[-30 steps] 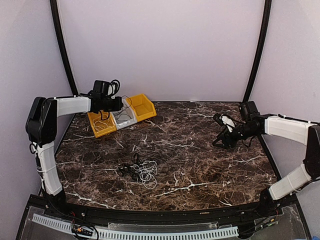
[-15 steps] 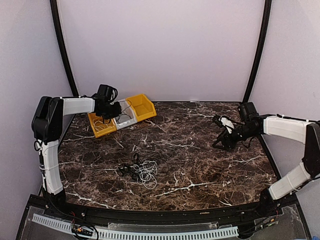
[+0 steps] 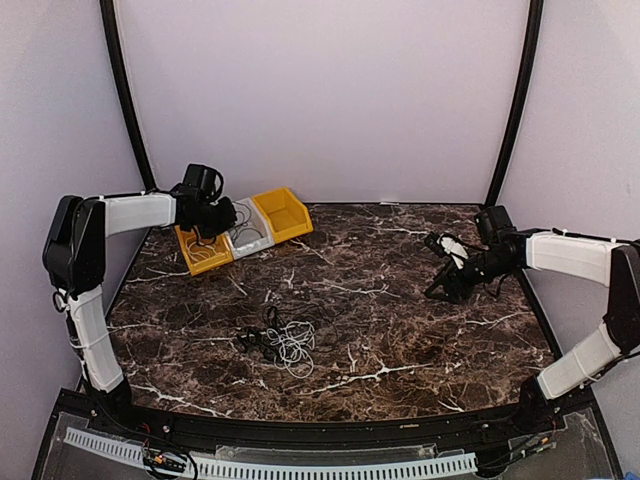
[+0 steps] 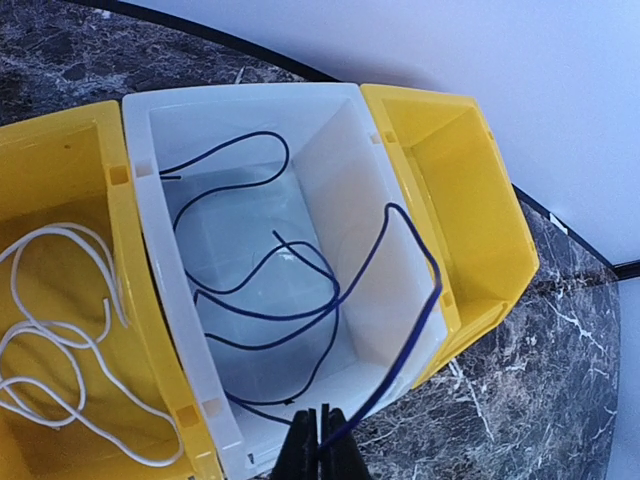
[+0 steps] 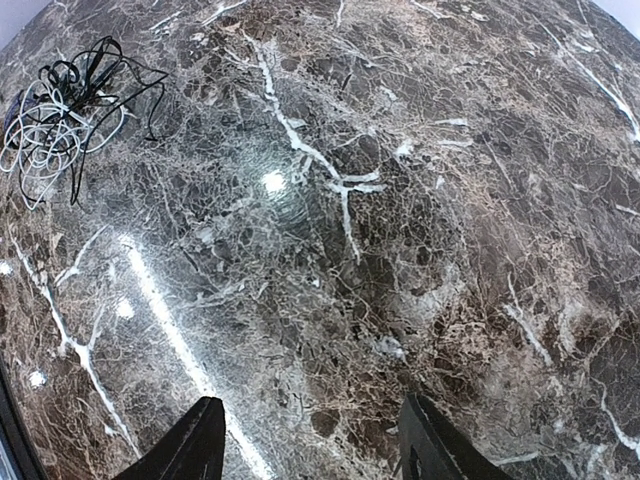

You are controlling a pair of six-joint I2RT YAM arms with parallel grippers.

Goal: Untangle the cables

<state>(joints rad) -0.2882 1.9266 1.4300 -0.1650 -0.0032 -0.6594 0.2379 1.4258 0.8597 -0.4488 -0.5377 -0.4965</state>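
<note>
**Two arms over a marble table, one cable in hand**

Two arms share a dark, white-veined marble table (image 3: 400, 330). The left arm (image 3: 140, 210) reaches level toward the far-left corner. The right arm (image 3: 570, 255) stretches inward from the right edge, its wrist tipped down toward bare table.

Three bins stand touching in a row at the far left: a left yellow bin (image 4: 60, 160), cut off by the frame's edge in the wrist view, a white bin (image 4: 350, 170) and a right yellow bin (image 4: 450, 200).

The tangle of cables (image 3: 285, 342) lies near the front centre of the table, well apart from both grippers. It shows white and black cords whose separate strands cannot be followed; in the right wrist view it sits at the upper left (image 5: 60, 110).

A dark blue cable (image 4: 300, 315) loops inside the white bin and over its near right rim. A white cable (image 4: 60, 330) curls in the left yellow bin.

The left gripper (image 4: 320, 445) hangs above the white bin's near edge, clenched on the dark blue cable, whose end is hidden between the fingers. From above, its fingertips are hard to make out.

The right gripper (image 5: 310, 420) is spread with nothing between its fingers, only their tips in frame.
</note>
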